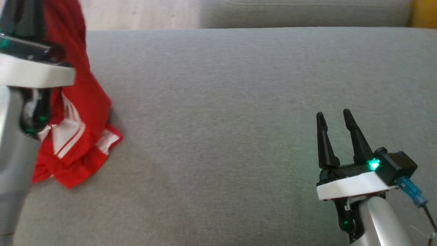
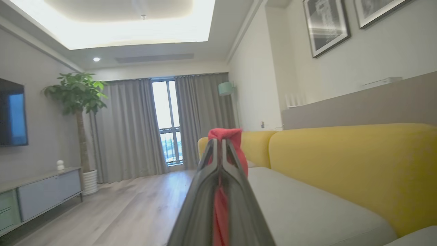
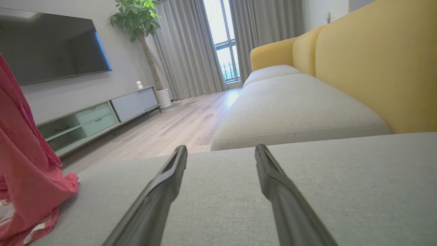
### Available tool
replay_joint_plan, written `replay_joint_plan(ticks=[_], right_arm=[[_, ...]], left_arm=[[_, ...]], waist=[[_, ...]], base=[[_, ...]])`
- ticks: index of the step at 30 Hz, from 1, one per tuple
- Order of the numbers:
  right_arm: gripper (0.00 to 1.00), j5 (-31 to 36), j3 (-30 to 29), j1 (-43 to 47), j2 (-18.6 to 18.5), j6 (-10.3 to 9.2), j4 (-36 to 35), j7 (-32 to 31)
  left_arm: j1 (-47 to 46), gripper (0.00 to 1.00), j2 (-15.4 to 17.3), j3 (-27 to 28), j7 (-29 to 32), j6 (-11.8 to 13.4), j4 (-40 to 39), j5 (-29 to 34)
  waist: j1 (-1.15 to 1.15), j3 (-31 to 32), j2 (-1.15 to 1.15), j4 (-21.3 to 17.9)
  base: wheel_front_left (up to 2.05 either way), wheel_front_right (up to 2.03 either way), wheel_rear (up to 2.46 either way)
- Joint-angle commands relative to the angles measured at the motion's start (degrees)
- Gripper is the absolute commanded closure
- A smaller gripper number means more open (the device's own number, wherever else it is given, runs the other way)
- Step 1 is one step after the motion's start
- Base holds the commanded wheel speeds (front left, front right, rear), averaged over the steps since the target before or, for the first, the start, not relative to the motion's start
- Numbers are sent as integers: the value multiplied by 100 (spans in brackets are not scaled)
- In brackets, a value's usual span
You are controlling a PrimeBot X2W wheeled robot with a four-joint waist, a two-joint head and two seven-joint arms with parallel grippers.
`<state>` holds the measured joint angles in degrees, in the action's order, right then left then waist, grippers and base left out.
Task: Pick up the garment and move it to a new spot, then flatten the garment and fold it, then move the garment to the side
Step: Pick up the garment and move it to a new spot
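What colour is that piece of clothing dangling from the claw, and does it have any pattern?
The garment is red with white stripes, clearest in the head view.

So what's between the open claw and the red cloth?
Nothing: just bare grey cushion between the right gripper and the red garment, in the head view.

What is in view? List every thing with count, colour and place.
garment: one, red with white stripes, hanging from the left gripper, lower end on the seat cushion
seat cushion: one nearest, grey, below both grippers
sofa back: one, yellow, behind the cushions
television: one, dark, on the wall
plant: one, green, beside the curtains
curtains: two, grey, far end of the room
framed pictures: two, dark frames, above the sofa back
left gripper: one, dark, raised, shut on the garment
right gripper: one, dark, open, low over the seat cushion
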<state>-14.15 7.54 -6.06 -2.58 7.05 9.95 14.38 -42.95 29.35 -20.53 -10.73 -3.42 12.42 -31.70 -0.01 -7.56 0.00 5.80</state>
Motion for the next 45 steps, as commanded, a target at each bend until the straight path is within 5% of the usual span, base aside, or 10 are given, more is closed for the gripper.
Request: replay_joint_plan(ticks=[1, 8, 16, 17, 18, 19, 24, 31, 39, 45], right_arm=[[0, -67, 153, -108, -30, 44, -202, 62], [0, -226, 258, -227, -30, 44, -279, 62], [0, -505, 524, -379, -30, 44, -390, 62], [0, -521, 529, -385, -30, 44, -397, 62], [0, -537, 524, -383, -30, 44, -406, 62], [0, -556, 507, -380, -30, 44, -416, 62], [0, -582, 395, -354, -30, 44, -463, 62], [0, -424, 98, -298, -30, 44, -448, 62], [0, -96, -217, -88, -30, 44, -422, 62], [0, 119, -343, 130, -30, 44, -367, 62]], left_arm=[[-272, 100, 123, 143, 112, 76, -393, 52], [-564, 100, -329, -289, 448, 215, -983, 184], [-1381, 100, -1457, -965, 391, 243, -511, 362], [-1433, 94, -1568, -1020, 354, 228, -392, 357], [-1484, 29, -1649, -1096, 323, 195, -272, 383], [-1522, 0, -1722, -1162, 289, 145, -158, 384], [-1549, 0, -1701, -1233, 98, 73, 345, 445], [-1025, 0, -1227, -1013, -203, 81, 771, 385], [644, 0, -808, -689, -414, 305, 551, 341], [2166, 0, -1043, -394, -425, 506, -52, 522]], waist=[[1, 29, 0, -256], [1, -40, 0, -887], [1, -280, 0, -1850], [1, -298, 0, -1915], [1, -316, 0, -1970], [1, -334, 0, -2010], [1, -402, 0, -1995], [1, -322, 0, -1420], [1, -1, 0, -564], [1, 251, 0, -174]], base=[[0, 0, 0], [0, 0, 0], [0, 0, 0], [0, 0, 0], [0, 0, 0], [0, 0, 0], [0, 0, 0], [0, 0, 0], [0, 0, 0], [0, 0, 0]])
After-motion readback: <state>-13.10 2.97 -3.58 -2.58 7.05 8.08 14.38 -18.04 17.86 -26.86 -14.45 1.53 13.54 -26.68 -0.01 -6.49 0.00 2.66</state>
